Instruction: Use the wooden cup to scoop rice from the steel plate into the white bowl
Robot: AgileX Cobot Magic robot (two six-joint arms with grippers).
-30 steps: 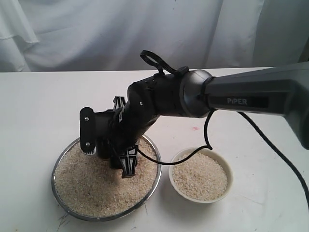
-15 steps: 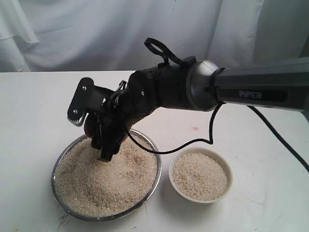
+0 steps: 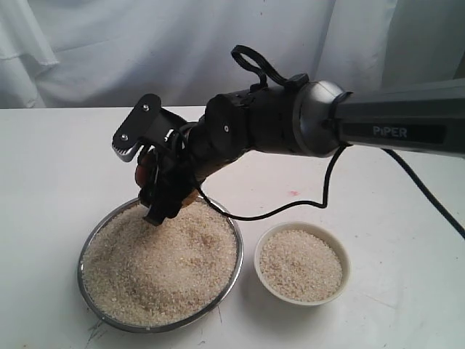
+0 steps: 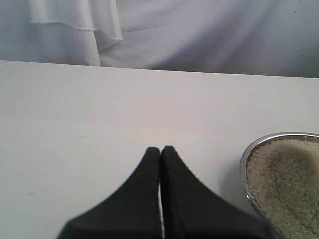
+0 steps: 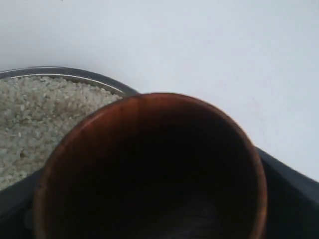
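Now wooden cup [image 3: 144, 173] higher, off rice [image 3: 161, 256]

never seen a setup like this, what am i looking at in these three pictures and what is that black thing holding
This is a robot with two arms, each ending in a two-fingered gripper. The wide picture comes from a camera off the arms. The other two come from a camera on each wrist. On the white table sit a steel plate heaped with rice and a white bowl that also holds rice. The right gripper, over the plate's rear edge, is clamped on a wooden cup. Its wrist camera looks into the cup's dark inside, and I cannot tell whether rice is in it. The left gripper is shut and empty, over the table beside the plate.
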